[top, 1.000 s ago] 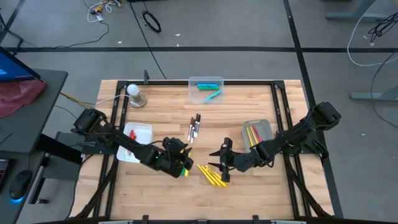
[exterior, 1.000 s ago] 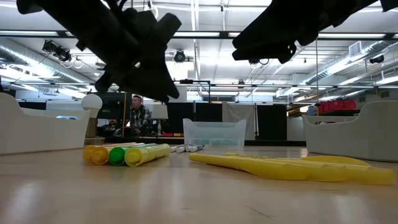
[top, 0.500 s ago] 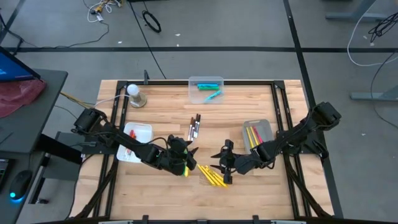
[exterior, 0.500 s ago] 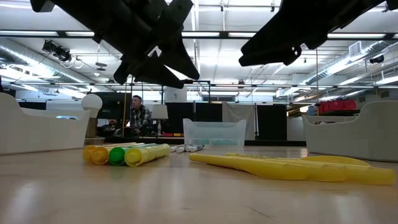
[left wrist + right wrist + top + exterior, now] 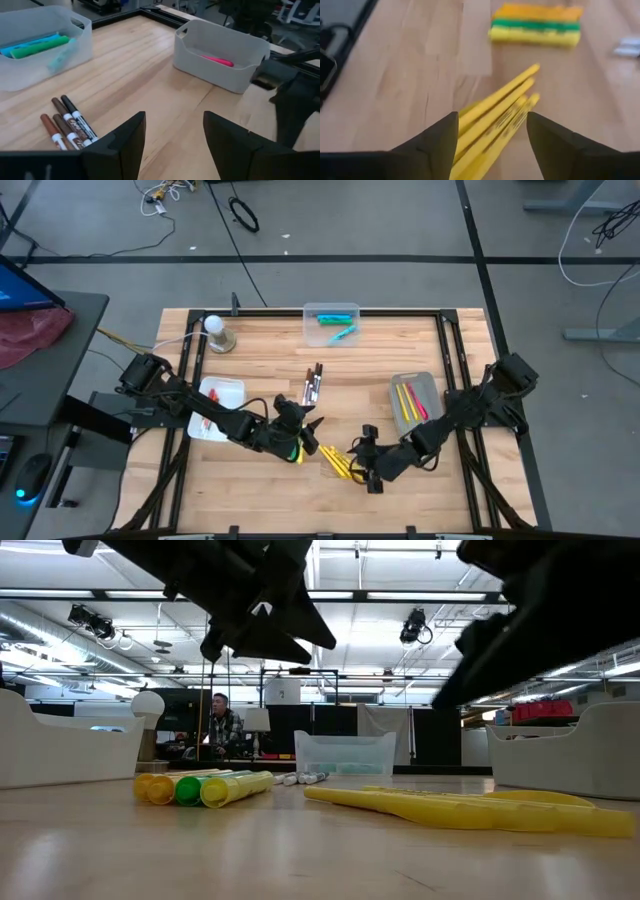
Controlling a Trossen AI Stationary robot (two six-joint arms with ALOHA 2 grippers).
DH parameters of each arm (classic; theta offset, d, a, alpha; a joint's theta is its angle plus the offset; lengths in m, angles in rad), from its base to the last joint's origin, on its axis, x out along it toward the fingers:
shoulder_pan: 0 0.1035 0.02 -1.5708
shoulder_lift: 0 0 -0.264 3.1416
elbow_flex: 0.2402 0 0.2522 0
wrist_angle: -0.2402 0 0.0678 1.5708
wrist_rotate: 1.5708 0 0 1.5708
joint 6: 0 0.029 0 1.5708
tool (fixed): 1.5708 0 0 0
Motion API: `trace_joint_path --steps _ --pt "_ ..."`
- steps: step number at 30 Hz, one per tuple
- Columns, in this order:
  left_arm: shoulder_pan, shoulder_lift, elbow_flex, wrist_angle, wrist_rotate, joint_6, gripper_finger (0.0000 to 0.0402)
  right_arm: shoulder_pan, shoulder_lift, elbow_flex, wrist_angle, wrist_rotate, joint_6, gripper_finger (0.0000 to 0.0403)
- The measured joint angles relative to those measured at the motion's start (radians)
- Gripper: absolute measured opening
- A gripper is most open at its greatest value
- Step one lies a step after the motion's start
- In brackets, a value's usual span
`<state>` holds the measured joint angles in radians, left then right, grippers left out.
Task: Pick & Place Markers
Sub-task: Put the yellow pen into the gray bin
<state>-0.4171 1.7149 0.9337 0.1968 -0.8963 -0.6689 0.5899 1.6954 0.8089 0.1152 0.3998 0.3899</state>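
Right gripper [image 5: 362,465], two dark fingers [image 5: 432,145] spread wide and holding nothing, low over the near middle of the pale wooden table [image 5: 260,350], directly above the fan of slim yellow markers [image 5: 338,463] lying flat on the boards; in the right wrist view, those yellow sticks running between and just beyond the open fingertips, not touching them. Left gripper [image 5: 308,428], likewise wide open and empty, just left of the yellow fan, raised above the short row of chunky yellow, green and orange markers [image 5: 200,786] lying side by side on the table. Farther off, near the table's middle, a small cluster of thin white markers with dark caps [image 5: 313,384], loose on the wood. At the far edge, a clear plastic bin [image 5: 308,328] with blue and green markers [image 5: 336,320] inside. At the right, a grey rectangular bin [image 5: 434,392] containing slim yellow and pink-red markers [image 5: 411,400]. At the left, a white tray [image 5: 232,387] with a red-capped marker [image 5: 212,396] in it.
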Motion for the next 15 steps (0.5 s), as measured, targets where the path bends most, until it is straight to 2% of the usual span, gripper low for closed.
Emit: trace_joint_path --steps 6,15 --pt "-0.002 0.0 0.0 0.021 0.037 0.0 0.0204 0.027 0.07 0.0 0.004 0.001 0.047 0.0243" --pt "-0.008 0.0 0.0 0.038 0.037 0.0 0.0204 0.026 0.139 0.002 0.003 0.032 0.048 0.0226"
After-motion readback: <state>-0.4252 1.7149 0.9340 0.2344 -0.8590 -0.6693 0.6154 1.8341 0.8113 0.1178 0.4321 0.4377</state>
